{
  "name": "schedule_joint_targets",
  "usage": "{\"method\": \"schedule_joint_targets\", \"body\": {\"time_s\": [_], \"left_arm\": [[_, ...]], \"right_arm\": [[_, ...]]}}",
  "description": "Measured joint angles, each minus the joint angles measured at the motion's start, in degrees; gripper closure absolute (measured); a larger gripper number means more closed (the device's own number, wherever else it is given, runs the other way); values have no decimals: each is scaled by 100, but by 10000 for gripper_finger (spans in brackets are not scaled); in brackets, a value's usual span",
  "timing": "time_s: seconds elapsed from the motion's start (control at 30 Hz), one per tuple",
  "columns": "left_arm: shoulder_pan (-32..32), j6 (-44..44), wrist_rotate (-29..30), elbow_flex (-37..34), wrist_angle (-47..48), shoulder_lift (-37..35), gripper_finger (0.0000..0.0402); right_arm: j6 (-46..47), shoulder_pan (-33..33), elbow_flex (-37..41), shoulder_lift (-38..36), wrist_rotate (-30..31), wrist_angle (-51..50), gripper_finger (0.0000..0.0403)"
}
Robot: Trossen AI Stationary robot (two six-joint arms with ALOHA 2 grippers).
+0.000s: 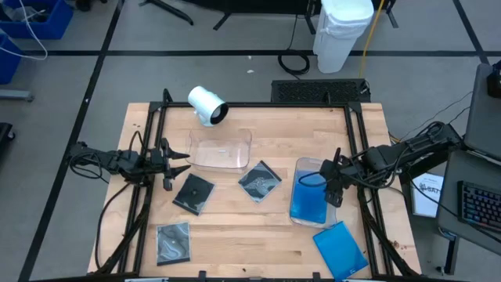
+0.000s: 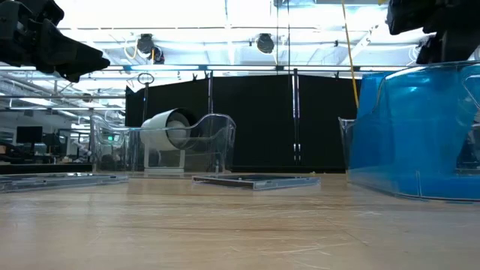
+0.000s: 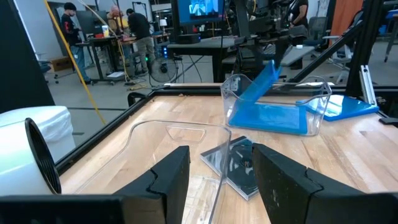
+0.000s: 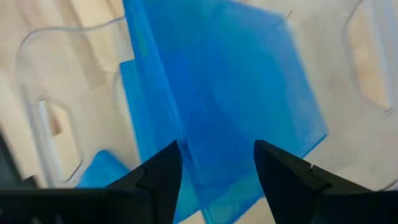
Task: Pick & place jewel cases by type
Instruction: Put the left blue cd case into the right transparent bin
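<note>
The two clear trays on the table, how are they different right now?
The right tray holds blue jewel cases, one leaning tilted against its wall; the left tray holds none. The right gripper hangs over the right tray, fingers open; the left tray has nothing above it. Both are clear plastic with cut-out handles.

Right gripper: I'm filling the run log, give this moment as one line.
right gripper: open, over clear plastic tray | tray: two bright blue jewel cases, one leaning | left gripper: open, waiting

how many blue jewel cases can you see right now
3: two in the right tray, one flat and one leaning under the right gripper; one at the table's near right corner.
</note>
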State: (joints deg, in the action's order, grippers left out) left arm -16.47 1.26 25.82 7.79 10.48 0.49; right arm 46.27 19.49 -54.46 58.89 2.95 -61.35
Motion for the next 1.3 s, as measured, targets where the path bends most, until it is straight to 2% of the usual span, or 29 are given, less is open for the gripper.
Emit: {"method": "schedule_joint_targets", "body": {"time_s": [0.23, 0.33, 0.47, 0.57, 0.63, 0.77, 0.8, 1.07, 1.2, 1.3], "left_arm": [[0, 0, 0, 0, 0, 0, 222], [0, 0, 0, 0, 0, 0, 222], [0, 0, 0, 0, 0, 0, 222], [0, 0, 0, 0, 0, 0, 222], [0, 0, 0, 0, 0, 0, 222], [0, 0, 0, 0, 0, 0, 222], [0, 0, 0, 0, 0, 0, 222], [0, 0, 0, 0, -2, 0, 222], [0, 0, 0, 0, 0, 0, 222], [0, 0, 0, 0, -1, -1, 222]], "right_arm": [[139, 0, -2, 2, -862, 445, 219], [104, 0, -2, 2, -963, 707, 219], [-200, 0, -2, 24, -721, 787, 222], [-451, 6, -2, 114, -422, 782, 240], [-644, 51, -2, 254, -279, 778, 268], [-996, 217, -2, 688, -124, 777, 372], [-1082, 256, -2, 809, -69, 775, 387], [-945, 424, -2, 1673, 450, 541, 402], [-931, 424, -2, 2233, 437, 593, 402], [-963, 384, -2, 2719, 137, 628, 403]]}}
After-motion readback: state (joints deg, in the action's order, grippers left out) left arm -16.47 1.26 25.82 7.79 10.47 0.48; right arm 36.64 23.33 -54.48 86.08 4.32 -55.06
